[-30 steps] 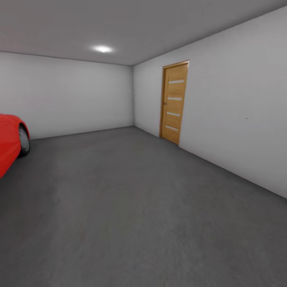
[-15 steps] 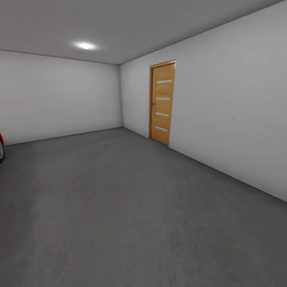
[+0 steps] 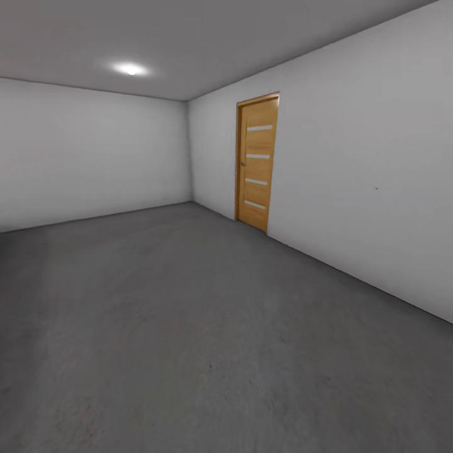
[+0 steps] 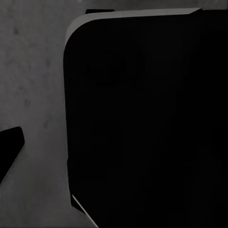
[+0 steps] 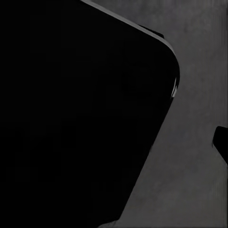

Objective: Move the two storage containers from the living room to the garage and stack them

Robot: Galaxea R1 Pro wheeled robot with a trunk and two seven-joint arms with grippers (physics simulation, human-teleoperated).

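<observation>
I am in the garage, a bare room with white-grey walls. Its dark grey speckled floor [image 3: 189,327] spreads out in front of me in the head view. The two storage containers are out of view, and so is the living room. In the left wrist view a large black rounded part of my own body [image 4: 147,118] hangs over the grey floor [image 4: 33,85]. The right wrist view has the same kind of black bulk [image 5: 76,114] above the floor [image 5: 190,180].
A wooden door with pale stripes [image 3: 257,162] stands shut in the right wall [image 3: 365,189]. The back wall [image 3: 94,157] meets it at a corner. A ceiling light [image 3: 129,68] glows overhead. Small dark shapes sit at the frame edges [image 4: 9,152] [image 5: 222,142].
The head view has swung to the right: the red car slid out past the left edge and the door shifted left in the picture. Nothing in the room itself moved.
</observation>
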